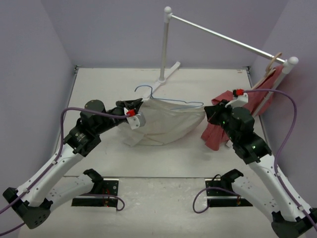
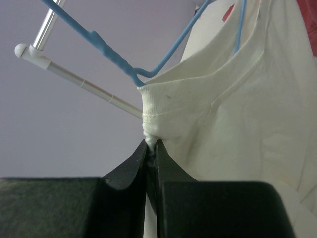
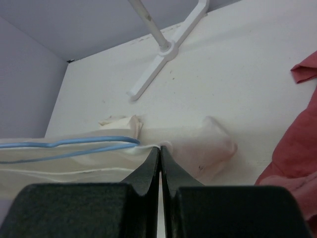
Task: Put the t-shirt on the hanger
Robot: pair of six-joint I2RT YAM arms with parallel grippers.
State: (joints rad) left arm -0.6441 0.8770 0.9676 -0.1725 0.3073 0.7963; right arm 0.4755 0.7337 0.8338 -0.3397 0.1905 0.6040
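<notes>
Though nearly closed, pinches a gathered edge of the t-shirt (image 2: 237, 124) with the left gripper (image 2: 151, 145), in front and to the left of the rack post (image 1: 165, 47). Nips the opposite edge with the right gripper (image 3: 160, 148), fingers pressed together, in front and to the right of that post. Holds the cloth stretched between both. Shows the hanger (image 2: 110, 53) inside the t-shirt, hook poking out toward the post. Shows a red garment (image 1: 218, 134) just beyond the right gripper, farther right of the post.
</notes>
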